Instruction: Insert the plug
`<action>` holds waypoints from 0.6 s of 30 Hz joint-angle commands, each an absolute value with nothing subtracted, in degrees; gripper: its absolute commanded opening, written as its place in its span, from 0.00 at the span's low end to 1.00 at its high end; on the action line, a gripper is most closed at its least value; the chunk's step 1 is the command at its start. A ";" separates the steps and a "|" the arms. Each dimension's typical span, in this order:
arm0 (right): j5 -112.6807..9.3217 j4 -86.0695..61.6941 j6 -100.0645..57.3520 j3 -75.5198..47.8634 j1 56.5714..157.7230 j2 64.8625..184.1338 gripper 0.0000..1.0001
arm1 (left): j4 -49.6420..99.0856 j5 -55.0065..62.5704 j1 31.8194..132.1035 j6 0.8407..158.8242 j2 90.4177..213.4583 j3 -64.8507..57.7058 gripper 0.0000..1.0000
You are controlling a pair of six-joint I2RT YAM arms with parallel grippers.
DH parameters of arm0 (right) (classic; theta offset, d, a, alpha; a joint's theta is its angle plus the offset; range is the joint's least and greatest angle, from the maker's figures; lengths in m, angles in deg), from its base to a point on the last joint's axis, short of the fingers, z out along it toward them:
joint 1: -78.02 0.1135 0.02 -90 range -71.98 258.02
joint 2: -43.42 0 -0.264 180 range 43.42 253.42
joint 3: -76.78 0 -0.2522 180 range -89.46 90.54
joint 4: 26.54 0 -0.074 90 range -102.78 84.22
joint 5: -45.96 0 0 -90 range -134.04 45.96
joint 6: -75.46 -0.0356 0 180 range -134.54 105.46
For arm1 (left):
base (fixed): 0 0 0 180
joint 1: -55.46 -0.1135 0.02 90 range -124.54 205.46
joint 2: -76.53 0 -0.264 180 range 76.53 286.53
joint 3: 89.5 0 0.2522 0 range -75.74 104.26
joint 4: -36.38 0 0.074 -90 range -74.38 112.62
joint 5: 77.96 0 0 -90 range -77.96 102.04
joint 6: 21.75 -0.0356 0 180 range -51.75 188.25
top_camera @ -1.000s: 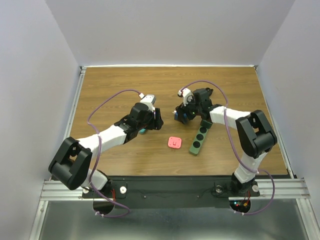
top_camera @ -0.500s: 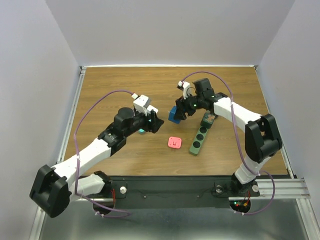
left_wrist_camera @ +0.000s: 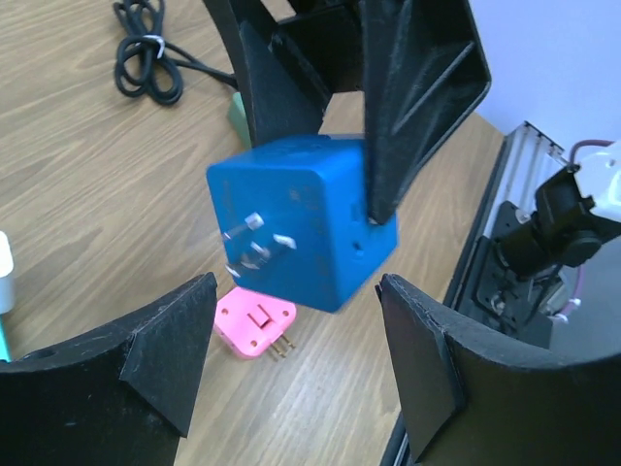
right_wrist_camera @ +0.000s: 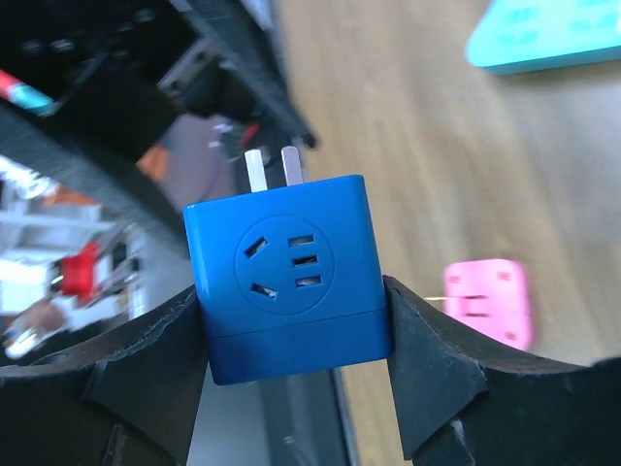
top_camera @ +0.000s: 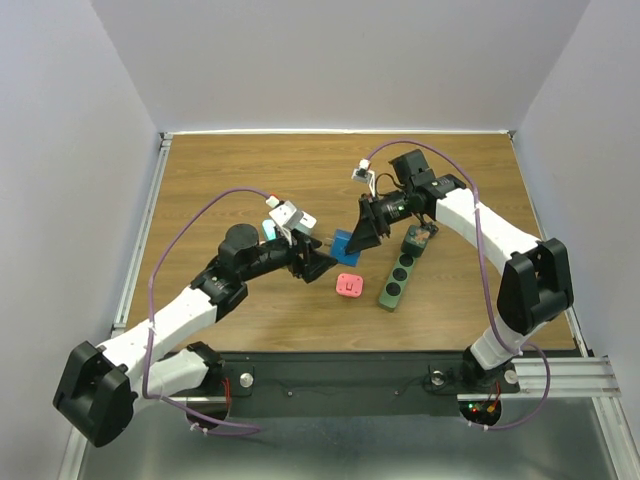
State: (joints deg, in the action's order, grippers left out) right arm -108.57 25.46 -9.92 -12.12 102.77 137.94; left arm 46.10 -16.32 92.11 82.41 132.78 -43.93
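Note:
My right gripper [top_camera: 356,240] is shut on a blue cube adapter [top_camera: 342,243] and holds it above the table. In the right wrist view the cube [right_wrist_camera: 286,277] sits between the fingers, socket face toward the camera, two metal prongs pointing away. My left gripper [top_camera: 320,263] is open and empty just left of the cube. In the left wrist view the gripper [left_wrist_camera: 296,345] is level with the cube [left_wrist_camera: 301,223], whose prongs face the camera. A pink plug [top_camera: 348,285] lies flat on the table beneath them, also in the left wrist view [left_wrist_camera: 254,323]. A green power strip [top_camera: 398,272] lies to the right.
A teal and white object [top_camera: 270,229] lies behind the left wrist, also in the right wrist view [right_wrist_camera: 543,39]. A coiled black cable [left_wrist_camera: 146,58] lies by the strip's far end. Grey walls enclose the wooden table [top_camera: 230,180].
My right gripper has lifted the blue cube and carried it left and nearer. My left arm has risen to the cube.

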 commanded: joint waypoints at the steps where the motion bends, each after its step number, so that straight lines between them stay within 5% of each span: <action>1: -118.66 29.31 -7.52 -9.39 102.72 135.18 0.00 | 50.74 -19.77 92.20 83.46 133.30 -43.93 0.79; 18: -121.82 38.63 2.95 -7.02 104.65 136.32 0.00 | 64.17 -27.59 91.85 91.27 142.62 -43.92 0.79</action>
State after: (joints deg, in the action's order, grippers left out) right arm -113.90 35.64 1.18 -10.35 103.21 137.94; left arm 57.32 -26.06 92.11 89.01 140.71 -43.93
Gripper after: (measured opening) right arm 0.699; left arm 0.792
